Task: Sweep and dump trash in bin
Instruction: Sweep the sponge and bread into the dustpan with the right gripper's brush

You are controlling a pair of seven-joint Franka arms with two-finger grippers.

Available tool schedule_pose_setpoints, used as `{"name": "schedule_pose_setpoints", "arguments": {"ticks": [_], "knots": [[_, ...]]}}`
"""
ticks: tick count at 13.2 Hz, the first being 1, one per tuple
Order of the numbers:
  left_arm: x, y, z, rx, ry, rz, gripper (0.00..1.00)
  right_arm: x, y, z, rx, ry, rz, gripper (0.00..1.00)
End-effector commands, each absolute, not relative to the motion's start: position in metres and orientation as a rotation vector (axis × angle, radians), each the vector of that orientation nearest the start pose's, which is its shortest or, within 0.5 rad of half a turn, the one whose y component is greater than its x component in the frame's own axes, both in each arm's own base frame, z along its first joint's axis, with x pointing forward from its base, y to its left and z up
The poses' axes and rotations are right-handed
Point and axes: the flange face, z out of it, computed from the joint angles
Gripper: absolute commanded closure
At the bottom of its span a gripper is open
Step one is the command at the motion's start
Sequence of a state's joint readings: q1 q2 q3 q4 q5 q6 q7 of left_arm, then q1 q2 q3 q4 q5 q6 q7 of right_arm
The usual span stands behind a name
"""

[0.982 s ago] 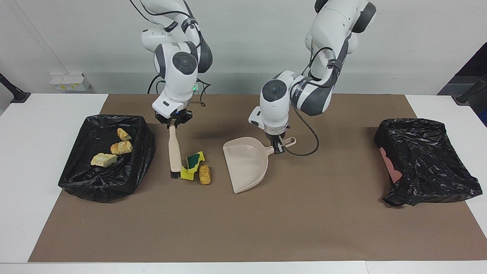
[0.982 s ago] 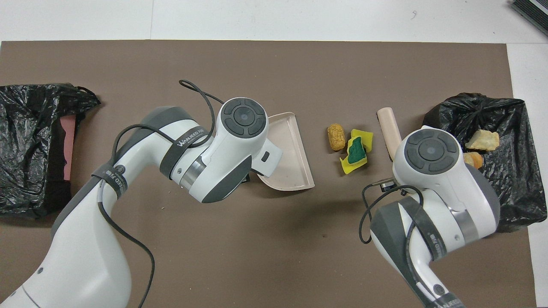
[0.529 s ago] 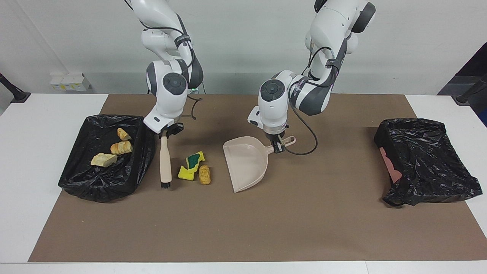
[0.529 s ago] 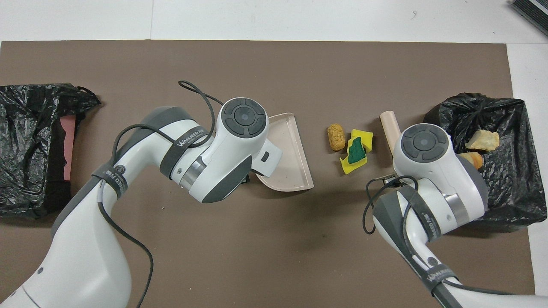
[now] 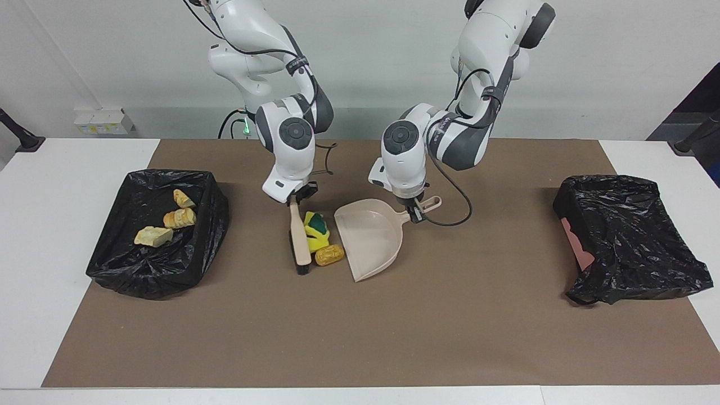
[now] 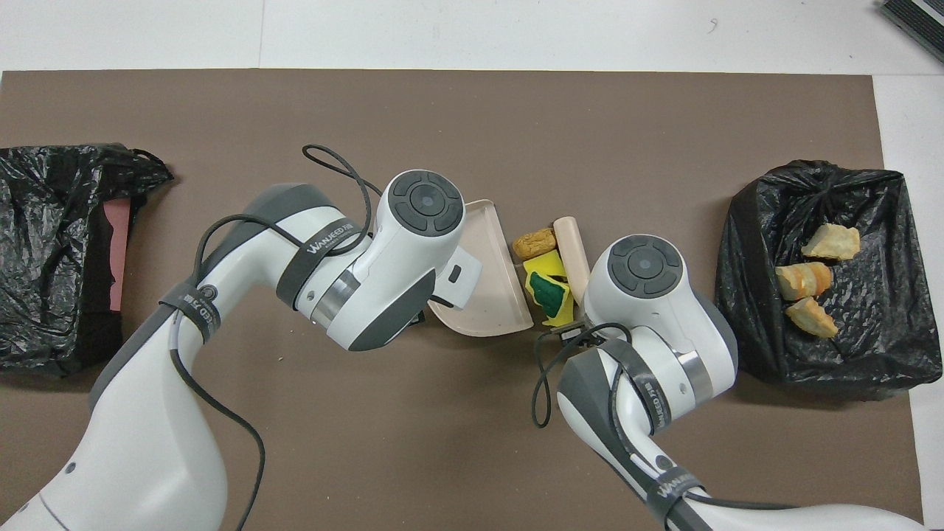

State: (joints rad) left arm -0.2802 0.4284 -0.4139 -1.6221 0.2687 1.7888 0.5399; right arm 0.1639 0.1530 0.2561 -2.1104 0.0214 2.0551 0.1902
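Note:
My right gripper [image 5: 296, 198] is shut on the top of the beige brush [image 5: 300, 239], whose bristles touch the mat. Pressed between the brush and the dustpan's mouth lie the trash pieces: yellow sponge chunks with a green face [image 5: 315, 227] [image 6: 549, 293] and a brown oval lump [image 5: 329, 255] [image 6: 535, 242]. The beige dustpan [image 5: 369, 236] [image 6: 499, 254] rests on the mat, and my left gripper [image 5: 415, 215] is shut on its handle. Toward the right arm's end stands the black-lined bin [image 5: 121, 261] [image 6: 745, 243], with bread pieces [image 5: 179, 218] [image 6: 804, 277] in it. Overhead, both wrists hide the grippers.
A second black-bagged container [image 5: 624, 236] [image 6: 51, 251] with a pink patch stands at the left arm's end of the brown mat [image 5: 394, 337]. White table [image 5: 45, 185] surrounds the mat. A cable [image 5: 450, 222] loops beside the dustpan handle.
The right arm swept the brush from beside the bin toward the dustpan, pushing the sponge chunks and brown lump against its mouth. The dustpan turned slightly.

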Motion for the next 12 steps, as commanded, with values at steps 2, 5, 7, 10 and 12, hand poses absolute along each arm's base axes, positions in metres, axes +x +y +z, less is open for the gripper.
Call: {"name": "schedule_pose_setpoints", "arguments": {"ticks": [2, 5, 7, 10, 12], "knots": [[0.519, -0.366, 0.376, -2.371, 1.803, 0.354, 1.0, 0.496, 0.238, 0.332, -2.862, -0.362, 0.364, 1.0], [0.519, -0.365, 0.376, -2.372, 1.804, 0.354, 1.0, 0.502, 0.244, 0.376, -2.771, -0.379, 0.364, 1.0], [0.519, -0.364, 0.375, -2.371, 1.803, 0.362, 1.0, 0.493, 0.233, 0.421, -2.858, -0.326, 0.403, 1.0], [0.518, -0.362, 0.374, -2.37, 1.798, 0.38, 1.0, 0.473, 0.221, 0.446, -3.095, -0.237, 0.425, 1.0], [0.517, -0.362, 0.371, -2.367, 1.803, 0.375, 1.0, 0.466, 0.217, 0.443, -3.121, -0.244, 0.421, 1.0]]}}
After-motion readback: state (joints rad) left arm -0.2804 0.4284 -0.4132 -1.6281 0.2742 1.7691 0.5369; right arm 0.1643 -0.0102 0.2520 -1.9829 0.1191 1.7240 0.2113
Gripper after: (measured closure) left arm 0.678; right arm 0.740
